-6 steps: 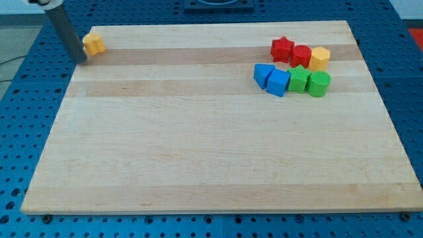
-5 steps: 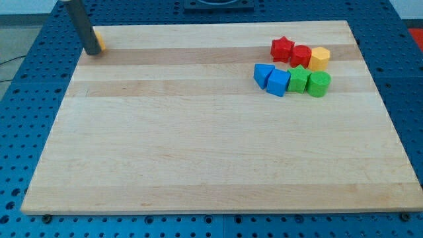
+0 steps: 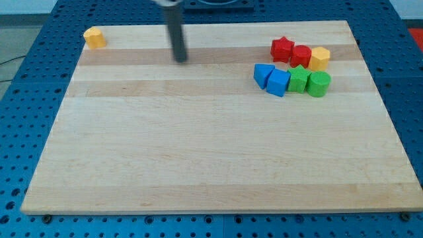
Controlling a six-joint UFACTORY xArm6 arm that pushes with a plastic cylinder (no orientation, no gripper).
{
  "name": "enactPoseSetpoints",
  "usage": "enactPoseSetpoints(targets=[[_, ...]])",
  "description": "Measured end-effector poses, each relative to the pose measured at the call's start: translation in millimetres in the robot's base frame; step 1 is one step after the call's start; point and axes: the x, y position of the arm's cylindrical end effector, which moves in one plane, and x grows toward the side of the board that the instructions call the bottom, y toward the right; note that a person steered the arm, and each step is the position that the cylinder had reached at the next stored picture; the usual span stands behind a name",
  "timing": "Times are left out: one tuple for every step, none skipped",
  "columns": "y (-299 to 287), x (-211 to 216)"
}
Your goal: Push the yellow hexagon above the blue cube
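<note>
The yellow hexagon [image 3: 320, 57] sits at the view's upper right, touching a red round block [image 3: 301, 55]. The blue cube [image 3: 279, 82] lies below and to the left of it, between a blue triangle [image 3: 263, 73] and a green star [image 3: 299, 79]. My tip [image 3: 180, 61] rests on the board near the top centre. It is well to the left of this cluster and touches no block.
A red star [image 3: 282, 47] and a green round block [image 3: 319, 84] complete the cluster. A second yellow block [image 3: 94, 38], its shape unclear, sits at the wooden board's [image 3: 198, 152] top left corner. Blue pegboard surrounds the board.
My tip has moved from beside the yellow block at the top left corner far to the right, to the top centre. That yellow block now sits slightly higher in the view.
</note>
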Motion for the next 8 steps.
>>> enactPoseSetpoints(targets=[[87, -24], [162, -60], [231, -58], [313, 22], [312, 57], [270, 18], [229, 0], [262, 13]])
